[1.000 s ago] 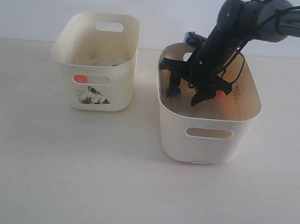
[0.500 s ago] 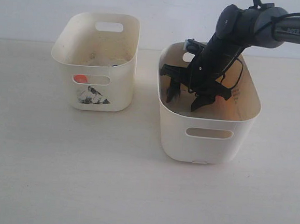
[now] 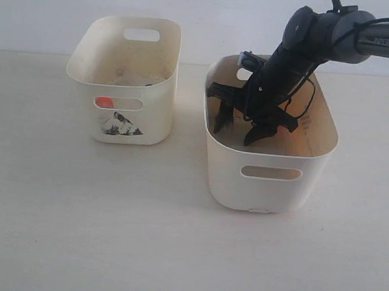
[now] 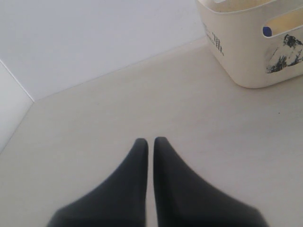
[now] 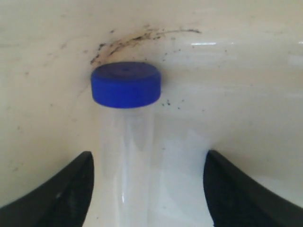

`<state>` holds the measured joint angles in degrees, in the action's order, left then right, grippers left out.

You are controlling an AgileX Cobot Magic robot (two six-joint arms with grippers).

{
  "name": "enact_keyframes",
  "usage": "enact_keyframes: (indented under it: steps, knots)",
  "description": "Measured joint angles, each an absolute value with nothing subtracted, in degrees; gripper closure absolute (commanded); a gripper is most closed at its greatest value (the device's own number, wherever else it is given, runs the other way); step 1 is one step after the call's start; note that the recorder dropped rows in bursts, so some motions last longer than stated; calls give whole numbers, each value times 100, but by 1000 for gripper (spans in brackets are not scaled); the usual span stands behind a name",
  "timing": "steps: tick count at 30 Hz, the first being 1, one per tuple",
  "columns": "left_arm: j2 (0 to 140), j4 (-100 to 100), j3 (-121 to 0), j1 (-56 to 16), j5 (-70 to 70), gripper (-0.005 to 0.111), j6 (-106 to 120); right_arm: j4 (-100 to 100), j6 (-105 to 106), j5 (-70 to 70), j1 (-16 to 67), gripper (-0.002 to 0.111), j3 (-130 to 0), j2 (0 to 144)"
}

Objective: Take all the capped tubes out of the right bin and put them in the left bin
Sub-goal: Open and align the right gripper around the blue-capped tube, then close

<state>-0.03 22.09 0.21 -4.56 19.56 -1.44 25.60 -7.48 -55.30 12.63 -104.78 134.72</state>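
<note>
My right gripper (image 3: 236, 134) is down inside the right bin (image 3: 265, 185), the wide plain cream one, and stands open. In the right wrist view a clear capped tube (image 5: 127, 142) with a blue cap (image 5: 126, 85) lies on the bin floor between the open fingers (image 5: 71, 189), nearer one of them and touched by neither. The left bin (image 3: 153, 115) with the black mountain picture shows an orange-red cap (image 3: 104, 102) through its front slot. My left gripper (image 4: 150, 142) is shut and empty above the table, some way from the left bin (image 4: 246, 47), where a blue cap (image 4: 267, 31) shows through the slot.
The right arm (image 3: 324, 34) reaches in over the right bin's back rim with a cable hanging beside it. Dark smudges mark the bin floor (image 5: 128, 40) near the blue cap. The two bins stand side by side on a pale table (image 3: 107, 226).
My right gripper has sunk a little deeper into the right bin and shifted slightly left, with its jaws staying open. The bins have not moved.
</note>
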Motion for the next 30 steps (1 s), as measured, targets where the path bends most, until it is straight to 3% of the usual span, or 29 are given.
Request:
enact_keyframes:
  steps: [20, 25, 30]
  knots:
    - [-3, 2209, 21, -456, 1956, 102, -144, 1873, -1417, -5719, 1320, 45, -10547, 13461]
    - [-3, 2209, 21, -456, 1956, 102, -144, 1839, -1526, -5851, 1324, 59, -10558, 13450]
    - [-3, 2209, 21, -456, 1956, 102, -144, 1798, -1548, -5888, 1324, 54, -10566, 13439]
